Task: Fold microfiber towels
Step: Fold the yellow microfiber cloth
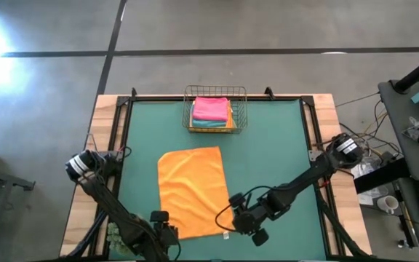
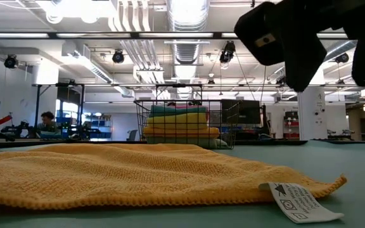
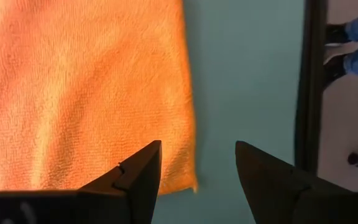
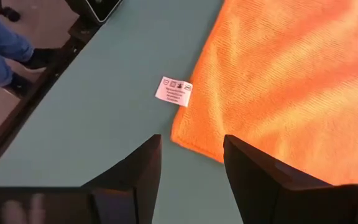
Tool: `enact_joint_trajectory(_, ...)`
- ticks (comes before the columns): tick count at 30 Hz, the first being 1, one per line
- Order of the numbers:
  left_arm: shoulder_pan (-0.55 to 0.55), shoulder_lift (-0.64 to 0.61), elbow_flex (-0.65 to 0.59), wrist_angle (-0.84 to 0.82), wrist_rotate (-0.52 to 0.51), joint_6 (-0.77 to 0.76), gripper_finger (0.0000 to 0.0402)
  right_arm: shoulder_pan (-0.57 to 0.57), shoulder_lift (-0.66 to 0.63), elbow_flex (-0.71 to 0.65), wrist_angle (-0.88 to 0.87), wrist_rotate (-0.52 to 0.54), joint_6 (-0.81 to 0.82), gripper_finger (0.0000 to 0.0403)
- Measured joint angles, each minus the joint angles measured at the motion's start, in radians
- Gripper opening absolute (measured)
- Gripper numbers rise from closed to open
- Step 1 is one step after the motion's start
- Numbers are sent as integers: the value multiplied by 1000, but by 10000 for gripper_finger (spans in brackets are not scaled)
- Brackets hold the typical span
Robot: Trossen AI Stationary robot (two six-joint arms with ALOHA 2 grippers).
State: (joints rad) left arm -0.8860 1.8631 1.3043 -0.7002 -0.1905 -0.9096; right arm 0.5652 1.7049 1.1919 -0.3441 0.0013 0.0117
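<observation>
An orange microfiber towel point(image 1: 191, 191) lies spread flat on the green table, with a white label point(image 4: 174, 91) sticking out at its near right corner. My left gripper point(image 3: 197, 180) hovers open above the towel's near left corner point(image 3: 188, 177), touching nothing. My right gripper point(image 4: 191, 168) hovers open just above the near right corner point(image 4: 191, 140), also touching nothing. More towels, pink point(image 1: 211, 108) on top, lie folded in a stack inside the wire basket point(image 1: 240, 109).
The wire basket point(image 2: 182, 123) stands at the middle of the far edge. A green spiky ball point(image 1: 115, 236) lies near the left arm's base at the near left. A person's legs in jeans point(image 4: 5, 43) stand beside the table's near side. Bare green mat lies to either side of the towel.
</observation>
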Motion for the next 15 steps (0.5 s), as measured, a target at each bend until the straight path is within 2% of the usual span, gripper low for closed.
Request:
enact_joint_trajectory(10,3,80,-2,-24,-4,-7,189,0,52,-1,97,-27,-38,164)
enact_joint_trajectory(15,4,100,3,-38,-10,-86,189,0,93,1,105,-35,-36,164)
